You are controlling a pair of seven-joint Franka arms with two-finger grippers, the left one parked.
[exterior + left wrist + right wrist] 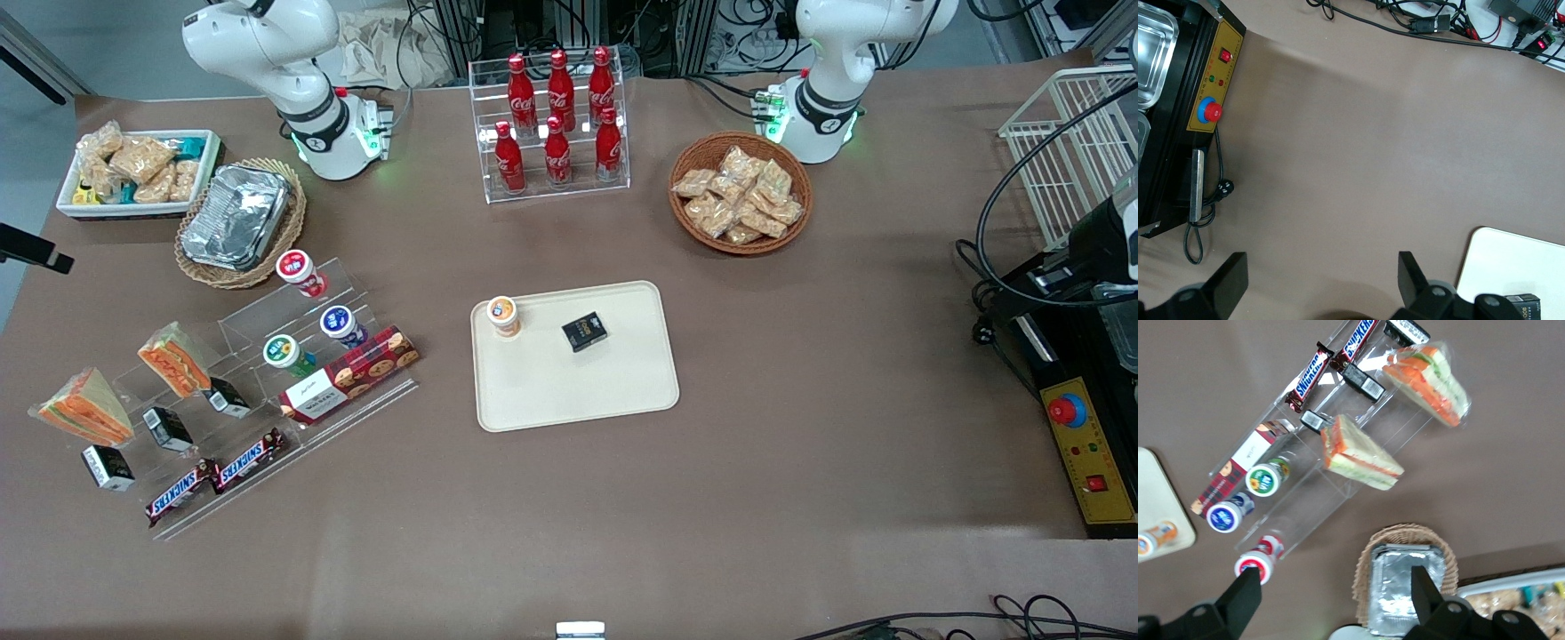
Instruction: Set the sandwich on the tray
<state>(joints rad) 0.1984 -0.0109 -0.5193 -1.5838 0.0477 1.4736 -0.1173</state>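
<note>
Well apart from the gripper [1336, 577] (fingers spread) lies the sandwich [1428, 377].

Sandwich [84, 408]: glossy clear plastic wrap
Tray [578, 391]: smooth matt cream plastic
Foil tray [236, 216]: crinkled shiny metal
Table [800, 400]: matt brown

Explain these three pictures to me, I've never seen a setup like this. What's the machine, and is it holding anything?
The machine is a pair of robot arms mounted on a brown table. One picture looks down from the front. The other two come from cameras on the arms' wrists. The working arm's gripper hangs open and empty above a clear display stand of snacks. The sandwich it should move lies on that stand. The tray, mid-table, already carries a small cup and a black box.
</note>
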